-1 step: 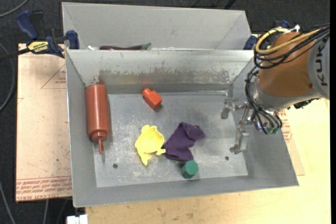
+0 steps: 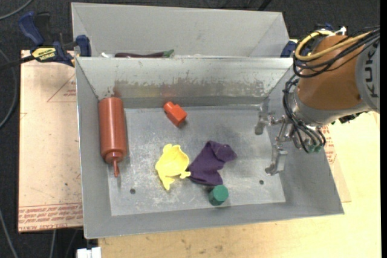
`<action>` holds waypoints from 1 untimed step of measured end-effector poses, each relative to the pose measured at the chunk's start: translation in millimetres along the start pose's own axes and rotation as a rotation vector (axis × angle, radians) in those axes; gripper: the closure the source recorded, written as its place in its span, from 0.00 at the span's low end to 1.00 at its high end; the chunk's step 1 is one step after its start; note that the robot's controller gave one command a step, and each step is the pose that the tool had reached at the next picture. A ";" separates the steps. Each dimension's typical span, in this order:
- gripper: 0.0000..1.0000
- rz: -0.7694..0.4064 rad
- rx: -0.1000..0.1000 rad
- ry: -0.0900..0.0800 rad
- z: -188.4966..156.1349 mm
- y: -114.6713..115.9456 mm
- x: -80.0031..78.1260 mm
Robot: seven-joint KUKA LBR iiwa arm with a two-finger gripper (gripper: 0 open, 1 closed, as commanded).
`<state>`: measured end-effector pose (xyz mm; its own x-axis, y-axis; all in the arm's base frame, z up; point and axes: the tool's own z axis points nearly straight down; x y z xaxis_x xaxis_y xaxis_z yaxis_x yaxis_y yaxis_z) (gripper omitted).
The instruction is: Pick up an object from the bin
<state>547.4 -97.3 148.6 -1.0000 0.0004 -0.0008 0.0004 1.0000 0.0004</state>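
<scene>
Bin stock, as we count it: five loose items on the floor of the grey metal bin (image 2: 181, 219). Item one is a crumpled purple cloth (image 2: 210, 165), mid-floor toward the front. We judge it light, limp and easy to pinch at a raised fold. Item two is a small green round cap-like piece (image 2: 219, 194), just beside the cloth's front edge. It is probably hard and apt to roll, so it is best taken across its sides. Item three is a crumpled yellow soft piece (image 2: 172, 165), touching the cloth on its left. We cannot tell whether it is rubber or fabric. Item four is a small orange-red block (image 2: 175, 113) near the back wall, stiff and likely light. Item five is a long brown-red cylindrical bottle with a thin nozzle (image 2: 113, 133) along the left wall. We take it for the heaviest item, smooth-sided, to be gripped across its body. The gripper (image 2: 269, 145) hangs over bare floor at the right, well apart from every item. Its fingers are spread with nothing between them. The wrist and cables cover the fingers' upper parts. A dark strip (image 2: 142, 54) behind the back wall is cut off, and we cannot identify it.
</scene>
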 end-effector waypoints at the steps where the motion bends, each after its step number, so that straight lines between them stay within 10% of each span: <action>1: 0.00 -0.051 0.004 -0.008 25.0 18.8 -30.5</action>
<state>577.9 -78.5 123.6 -0.9987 -0.0502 -0.0088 -0.0502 0.9987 -0.0035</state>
